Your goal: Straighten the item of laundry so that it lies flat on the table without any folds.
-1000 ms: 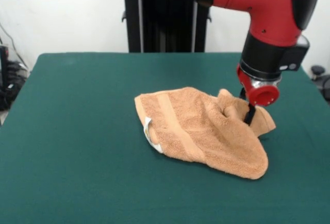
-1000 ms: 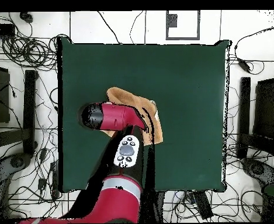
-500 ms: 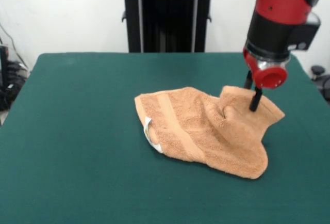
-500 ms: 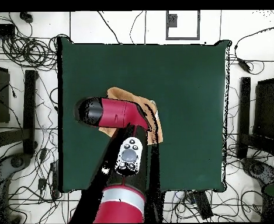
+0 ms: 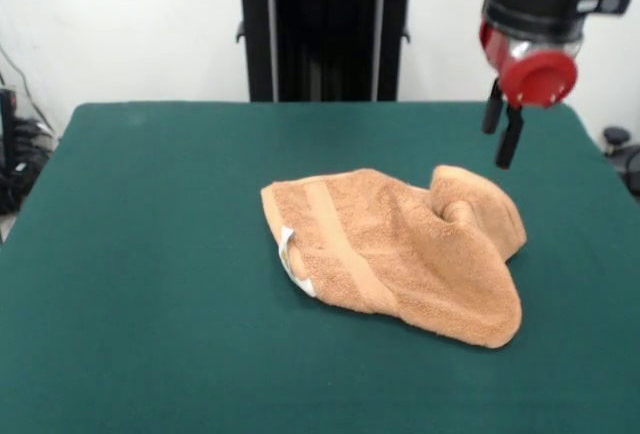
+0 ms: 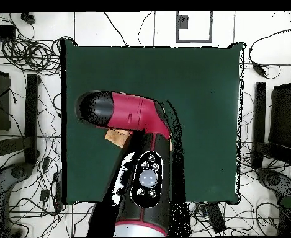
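- While the gripper (image 5: 503, 134) hangs in the air above the table's far right area in the front view, its two black fingers (image 5: 509, 137) sit apart with nothing between them; open and empty, clear of the cloth.
- Red wrist flange (image 5: 536, 74) sits directly above the fingers, black arm housing above that, cut off by the top edge.
- Towel (image 5: 400, 249) lies below and nearer the camera than the fingers, no contact.
- Towel is on the table (image 5: 150, 254), roughly mid-depth, right of center in the front view, well apart from every edge.
- Not flat: right end is bunched into a raised hump with a hollow in it, nearest the gripper.
- Left part lies flatter, a woven band (image 5: 340, 244) running across it from far to near.
- Small white tag (image 5: 290, 259) shows at the towel's left edge, folded against the cloth.
- Overhead view: red arm (image 6: 126, 114) covers most of the towel, only a small tan patch (image 6: 117, 136) shows beneath it near the table's left edge; gripper is hidden under the arm there.
- Black pedestal (image 5: 325, 29) stands behind the far edge.
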Robot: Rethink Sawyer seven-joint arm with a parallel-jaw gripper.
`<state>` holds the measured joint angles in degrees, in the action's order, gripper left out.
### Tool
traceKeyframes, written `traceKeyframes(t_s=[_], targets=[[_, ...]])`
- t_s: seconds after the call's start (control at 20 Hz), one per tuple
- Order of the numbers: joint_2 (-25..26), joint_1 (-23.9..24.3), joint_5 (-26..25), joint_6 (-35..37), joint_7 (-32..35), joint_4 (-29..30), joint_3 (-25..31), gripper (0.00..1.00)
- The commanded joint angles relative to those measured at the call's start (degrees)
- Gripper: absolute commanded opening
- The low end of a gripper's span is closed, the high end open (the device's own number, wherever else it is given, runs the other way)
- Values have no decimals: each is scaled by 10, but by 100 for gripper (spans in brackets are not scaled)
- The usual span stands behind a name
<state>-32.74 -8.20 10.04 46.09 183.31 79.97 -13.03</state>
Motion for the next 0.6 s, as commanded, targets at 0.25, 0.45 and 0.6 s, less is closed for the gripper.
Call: traceKeyframes(t_s=[0.25,0.45,0.6], targets=[[15,-6,-33,83,-12,-32,24,100],[33,4,-63,47,-55,-17,25,100],[45,14,-89,19,-79,-8,30,100]])
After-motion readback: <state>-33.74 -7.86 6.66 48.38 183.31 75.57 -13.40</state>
